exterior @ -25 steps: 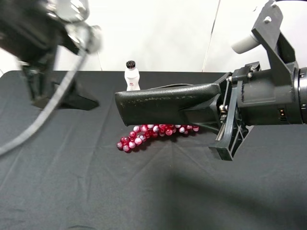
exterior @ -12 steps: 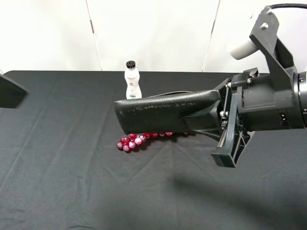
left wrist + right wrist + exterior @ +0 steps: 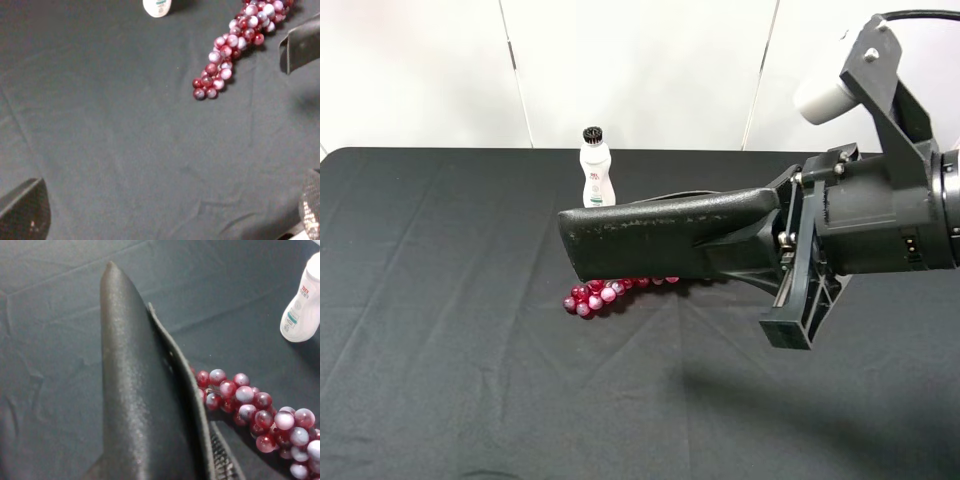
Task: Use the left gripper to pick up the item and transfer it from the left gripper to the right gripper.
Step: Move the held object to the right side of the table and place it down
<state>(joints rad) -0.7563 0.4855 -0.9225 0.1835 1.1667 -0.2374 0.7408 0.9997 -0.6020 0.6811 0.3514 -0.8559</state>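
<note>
Grapes (image 3: 592,296) lie below the case (image 3: 660,235) clamped in the right tool (image 3: 775,245), bottle (image 3: 596,172) behind; left tool (image 3: 167,210) spread wide.

Your item (image 3: 660,232) is matt black with a fine leather-like grain, scuffed pale along its top edge. A stitched or zipped seam runs down one side, though the close view is too soft for you to tell which. The tablecloth (image 3: 440,330) is dull black woven cloth, creased all over. The grapes (image 3: 592,296) are smooth, glossy beads, red mottled with white. The bottle (image 3: 596,175) is smooth white plastic with a ribbed black cap. The right gripper (image 3: 770,250) is hard matt black, with a smooth white-grey housing on top.
</note>
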